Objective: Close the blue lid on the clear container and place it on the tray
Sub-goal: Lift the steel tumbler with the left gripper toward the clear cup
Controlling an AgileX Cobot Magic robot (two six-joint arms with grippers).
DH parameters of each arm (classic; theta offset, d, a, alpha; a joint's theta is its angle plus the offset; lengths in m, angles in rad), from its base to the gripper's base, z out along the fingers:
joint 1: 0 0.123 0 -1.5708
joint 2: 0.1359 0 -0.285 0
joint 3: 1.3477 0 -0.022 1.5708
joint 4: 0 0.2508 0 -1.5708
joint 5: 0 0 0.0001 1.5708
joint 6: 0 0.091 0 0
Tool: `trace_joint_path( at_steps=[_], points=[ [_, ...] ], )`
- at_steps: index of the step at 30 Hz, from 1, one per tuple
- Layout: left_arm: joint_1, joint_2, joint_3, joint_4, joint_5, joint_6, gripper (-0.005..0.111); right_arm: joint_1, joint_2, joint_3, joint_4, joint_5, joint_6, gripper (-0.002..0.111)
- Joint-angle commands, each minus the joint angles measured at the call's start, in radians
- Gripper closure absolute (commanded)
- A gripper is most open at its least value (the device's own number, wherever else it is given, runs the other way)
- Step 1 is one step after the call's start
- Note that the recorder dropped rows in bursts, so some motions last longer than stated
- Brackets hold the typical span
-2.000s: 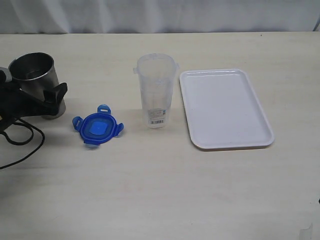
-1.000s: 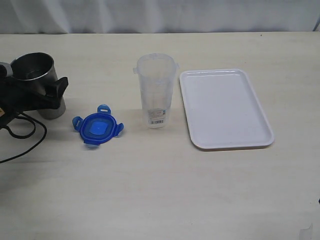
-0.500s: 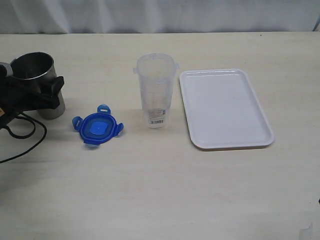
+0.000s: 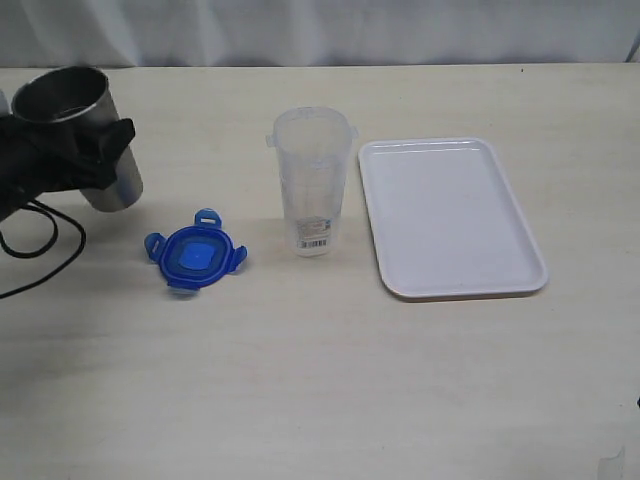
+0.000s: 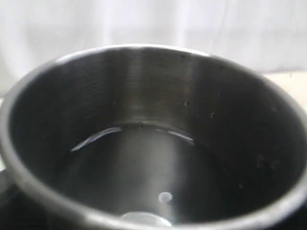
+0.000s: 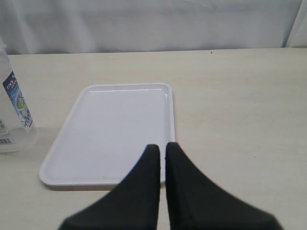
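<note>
The left pincer (image 4: 100, 150) is at the upper left of the outside picture, and it is pinching a shiny metal cup (image 4: 112, 185). One black finger (image 4: 115, 135) wraps round the side of the cup that faces the middle. The cup leans a little. In the left wrist picture the cup fills almost the whole frame, and you look down into its dark inside. A black cable (image 4: 40, 250) loops in the air (image 4: 320, 380) below the left arm. The blue lid (image 4: 195, 255) lies flat on the surface, to the lower right of the cup and apart from it, with its four little tabs sticking out. The clear container (image 4: 313, 180) stands upright in the middle of the frame, open on top, with a white label near its bottom. It is to the right of the lid and does not touch it. The tray (image 4: 450, 215) lies flat just to the right of the container. The right pincer (image 6: 162, 148) shows only in the right wrist picture. Its two black tips are pressed together with nothing between them, and it hangs off to the near right of the tray.
</note>
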Motion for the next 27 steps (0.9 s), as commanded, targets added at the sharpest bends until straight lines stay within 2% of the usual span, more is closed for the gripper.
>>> trace_joint_path(
  at_steps=[1, 5, 7, 10, 17, 27],
  points=[
    [-0.002, -0.072, -0.07, 0.021, -0.044, -0.093, 0.107, -0.004, -0.005, 0.002, 0.005, -0.002, 0.001, 0.104],
    [-0.003, -0.1, -0.158, 0.097, 0.091, -0.175, 0.107, -0.004, -0.005, 0.002, 0.005, -0.002, 0.001, 0.104],
    [-0.016, -0.101, -0.191, 0.1, 0.118, -0.19, 0.107, -0.004, -0.005, 0.002, 0.005, -0.002, 0.001, 0.104],
    [-0.058, -0.101, -0.233, 0.098, 0.155, -0.19, 0.107, -0.004, -0.005, 0.002, 0.005, -0.002, 0.001, 0.104],
    [-0.187, -0.101, -0.364, 0.098, 0.335, -0.175, 0.107, -0.004, -0.005, 0.002, 0.005, -0.002, 0.001, 0.104],
    [-0.296, -0.101, -0.454, 0.096, 0.355, -0.169, 0.107, -0.004, -0.005, 0.002, 0.005, -0.002, 0.001, 0.104]
  ],
)
